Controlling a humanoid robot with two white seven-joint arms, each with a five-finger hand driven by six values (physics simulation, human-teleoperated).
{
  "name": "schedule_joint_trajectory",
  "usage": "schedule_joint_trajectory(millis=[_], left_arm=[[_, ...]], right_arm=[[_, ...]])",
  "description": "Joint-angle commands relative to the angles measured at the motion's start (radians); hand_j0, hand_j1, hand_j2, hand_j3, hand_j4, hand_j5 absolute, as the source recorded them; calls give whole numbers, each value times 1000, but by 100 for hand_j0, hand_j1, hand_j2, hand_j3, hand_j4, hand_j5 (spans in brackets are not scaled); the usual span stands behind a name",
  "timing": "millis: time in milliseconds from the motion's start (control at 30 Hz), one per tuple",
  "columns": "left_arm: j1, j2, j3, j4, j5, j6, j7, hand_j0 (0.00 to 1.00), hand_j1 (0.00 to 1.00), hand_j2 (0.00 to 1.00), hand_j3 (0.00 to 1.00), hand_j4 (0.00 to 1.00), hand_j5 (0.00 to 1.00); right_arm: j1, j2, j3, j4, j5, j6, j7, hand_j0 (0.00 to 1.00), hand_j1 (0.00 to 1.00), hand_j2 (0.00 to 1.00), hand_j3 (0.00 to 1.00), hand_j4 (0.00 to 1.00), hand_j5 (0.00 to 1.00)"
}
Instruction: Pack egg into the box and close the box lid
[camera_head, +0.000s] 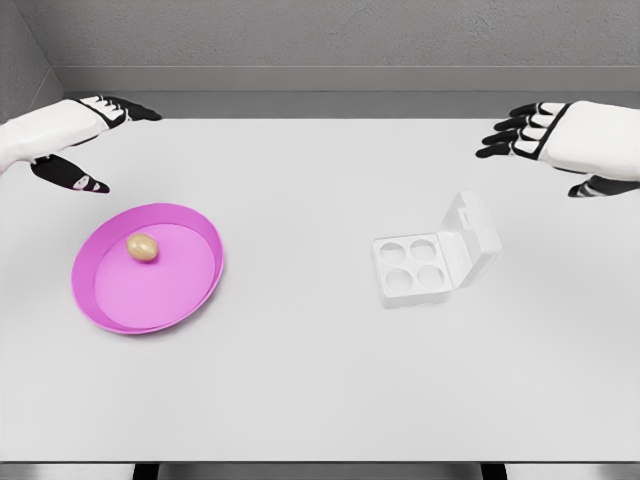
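One egg (142, 247) in one pink dish (190, 300); one four-cup box (435, 260), lid up; left hand (85, 145) and right hand (550, 140) released, nothing grasped.

simulated test cell: plain white table (320, 400), bare grey walls (350, 35), flat rendered surfaces.

A white table (300, 380) is carrying two things, well apart. A shallow pink bowl (190, 300) is sitting on its left side. A white four-cup egg box (412, 268) is lying right of the middle, its lid (470, 240) standing open, tilted back to the right.
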Motion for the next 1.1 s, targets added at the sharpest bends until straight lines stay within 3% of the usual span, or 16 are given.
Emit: schedule_joint_trajectory(millis=[0, 67, 100, 167, 200, 300, 367, 433, 467, 500, 567, 767, 1067], left_arm=[[0, 4, -1, 0, 7, 2, -2, 100, 100, 100, 100, 100, 100], [-8, 12, -5, 0, 5, 2, -7, 100, 100, 100, 100, 100, 100], [-15, 28, -31, 2, -4, 2, -77, 100, 100, 100, 100, 100, 100], [-130, 65, -211, 3, -23, 2, -220, 100, 100, 100, 100, 100, 100], [-147, 62, -236, -2, -21, 2, -288, 100, 100, 100, 100, 100, 100], [-167, 58, -242, -14, -3, 2, -288, 100, 100, 100, 100, 100, 100], [-207, 61, -239, -11, 5, 2, -288, 100, 100, 100, 100, 100, 100], [-215, 99, -243, -103, 5, 2, -288, 100, 100, 100, 100, 100, 100], [-212, 99, -242, -101, 7, 2, -288, 100, 100, 100, 100, 100, 100], [-204, 94, -243, -138, 5, 2, -288, 100, 100, 100, 100, 100, 100], [-184, 85, -266, -222, -6, 2, -288, 100, 100, 100, 100, 100, 100], [-169, 113, -305, -209, 43, 2, -288, 100, 100, 100, 100, 100, 100], [-170, 131, -360, -199, 36, 2, -288, 100, 100, 100, 100, 100, 100]], right_arm=[[-3, 4, 0, -2, -2, 3, 0, 100, 100, 100, 100, 100, 100], [-5, 6, -1, 0, -3, 3, 0, 100, 100, 100, 100, 100, 100], [-5, 6, -1, -2, -3, 3, 0, 100, 100, 100, 100, 100, 100], [-5, 6, -1, -2, -3, 3, 0, 100, 100, 100, 100, 100, 100], [-3, 4, -3, 0, -2, 3, 0, 100, 100, 100, 100, 100, 100], [-6, 4, -9, 0, -2, 3, 0, 100, 100, 100, 100, 100, 100], [-8, -5, -61, 15, -8, 3, 0, 100, 100, 100, 100, 100, 100], [2, 3, -90, 15, -3, 3, 0, 100, 100, 100, 100, 100, 100], [8, 4, -90, 15, -2, 3, 0, 100, 100, 100, 100, 100, 100], [41, 6, -92, 15, -2, 3, 0, 100, 100, 100, 100, 100, 100], [40, 3, -90, 14, -3, 3, 0, 100, 100, 100, 100, 100, 100], [23, 1, -92, 7, -3, 3, 0, 100, 100, 100, 100, 100, 100], [21, -2, -90, 4, -3, 3, 0, 100, 100, 100, 100, 100, 100]])
